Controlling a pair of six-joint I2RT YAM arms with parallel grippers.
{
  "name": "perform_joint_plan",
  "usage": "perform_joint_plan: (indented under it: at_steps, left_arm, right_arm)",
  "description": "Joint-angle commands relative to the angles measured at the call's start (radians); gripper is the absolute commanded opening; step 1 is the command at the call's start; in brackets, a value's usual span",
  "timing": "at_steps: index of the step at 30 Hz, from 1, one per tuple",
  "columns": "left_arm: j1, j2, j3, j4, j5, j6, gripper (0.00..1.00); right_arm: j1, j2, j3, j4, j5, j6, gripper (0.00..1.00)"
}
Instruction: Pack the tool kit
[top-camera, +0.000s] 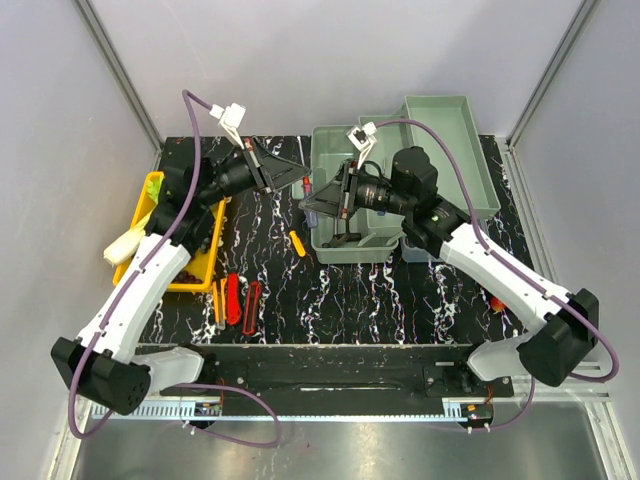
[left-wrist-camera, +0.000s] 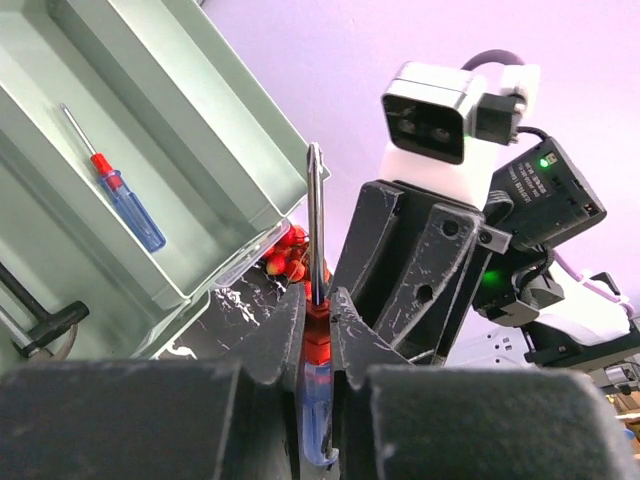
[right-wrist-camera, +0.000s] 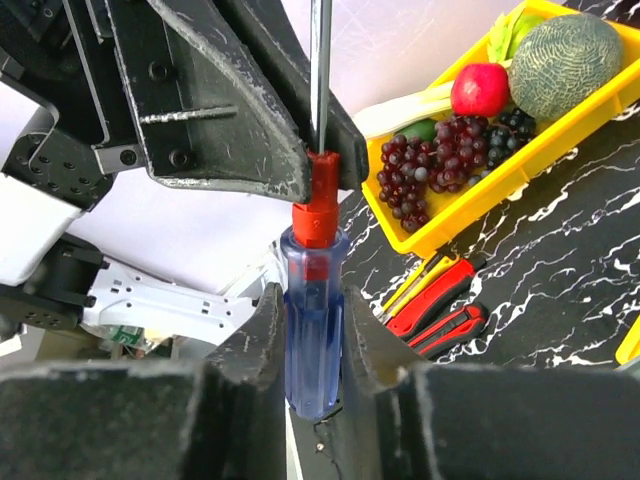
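Fig.: L gripper (left-wrist-camera: 318, 305) pinched screwdriver (right-wrist-camera: 315, 215) at red collar; R gripper (right-wrist-camera: 312, 300) closed on its blue handle, directly beside L fingertips (right-wrist-camera: 270, 150); toolbox (top-camera: 332, 160) just behind R gripper.

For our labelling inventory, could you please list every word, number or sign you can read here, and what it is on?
No legible text in any view.
Black electronics box with a green light: possible faint pale print, too small to read.
Clear blue-handled screwdriver with red collar: no marking visible.

Two green toolbox tubs (top-camera: 320, 185) (top-camera: 450, 108), two blue-handled screwdrivers (right-wrist-camera: 313, 345) (left-wrist-camera: 128, 208) (one inside a tub), one yellow tray (top-camera: 192, 287)
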Motion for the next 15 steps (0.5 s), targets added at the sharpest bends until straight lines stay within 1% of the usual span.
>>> perform_joint_plan:
  at_steps: [1, 2, 4, 5, 7, 9, 11, 12, 15]
  left_arm:
    - [-0.004, -0.001, 0.055, 0.011, 0.025, 0.020, 0.11]
    - [-0.004, 0.004, 0.067, -0.021, 0.006, 0.044, 0.22]
    - [-0.004, 0.007, 0.095, -0.102, -0.021, 0.116, 0.55]
    - [-0.004, 0.010, 0.111, -0.147, -0.053, 0.161, 0.66]
    - [-0.004, 0.010, 0.150, -0.257, -0.156, 0.235, 0.84]
    - [-0.003, 0.015, 0.176, -0.374, -0.254, 0.296, 0.91]
    - [-0.001, 0.018, 0.190, -0.449, -0.371, 0.328, 0.96]
    - [-0.003, 0.022, 0.193, -0.480, -0.420, 0.344, 0.99]
    - [-0.001, 0.027, 0.185, -0.526, -0.498, 0.361, 0.99]
  right_arm:
    - [0.003, -0.040, 0.018, 0.038, 0.020, -0.003, 0.08]
    - [0.001, -0.043, 0.018, 0.015, 0.049, -0.010, 0.06]
    - [0.001, -0.061, 0.018, -0.046, 0.145, -0.037, 0.03]
    - [0.003, -0.074, 0.014, -0.106, 0.219, -0.052, 0.00]
    - [0.000, -0.094, 0.009, -0.181, 0.380, -0.083, 0.00]
    - [0.000, -0.101, 0.017, -0.267, 0.547, -0.117, 0.00]
    - [-0.009, -0.082, 0.047, -0.385, 0.731, -0.126, 0.00]
    - [-0.018, -0.066, 0.069, -0.448, 0.797, -0.126, 0.01]
    - [-0.057, 0.003, 0.127, -0.611, 1.000, -0.129, 0.03]
